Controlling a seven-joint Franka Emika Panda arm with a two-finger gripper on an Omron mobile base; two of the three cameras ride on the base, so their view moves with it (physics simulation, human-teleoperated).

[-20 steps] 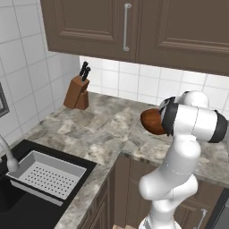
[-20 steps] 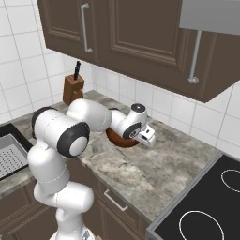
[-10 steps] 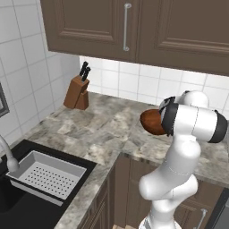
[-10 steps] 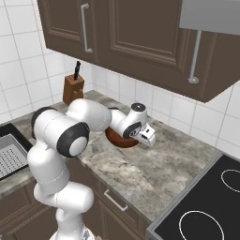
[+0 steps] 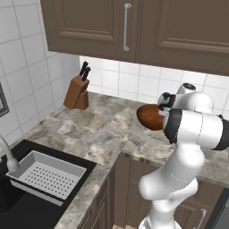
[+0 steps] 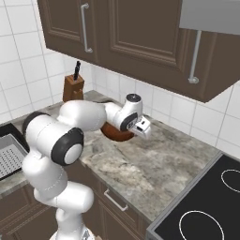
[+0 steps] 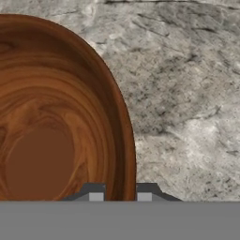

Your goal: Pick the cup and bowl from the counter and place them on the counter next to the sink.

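A simulated kitchen corner is shown, with dark brown wall cabinets hung above white tiled walls. Below them, the counter of grey-beige marbled stone is laid in an L shape over dark brown base cabinets. A black stovetop is set into the counter at the far right of the right base view. At the lower left of the left base view, the sink is recessed into the counter, and a light grey perforated rack is seen inside it, beside a curved silver faucet. A wooden knife block is stood on the counter against the tiles, well apart from the sink.

The white arm is reached forward over the counter. The bowl, wide, glossy and reddish-brown, is seen at the arm's wrist, near the back wall and well apart from the sink. In the hand view, the bowl is seen from above, and its rim passes between the two dark fingertips. The gripper is clamped on that rim, one finger inside the bowl and one outside. Whether the bowl is touching the counter cannot be told.
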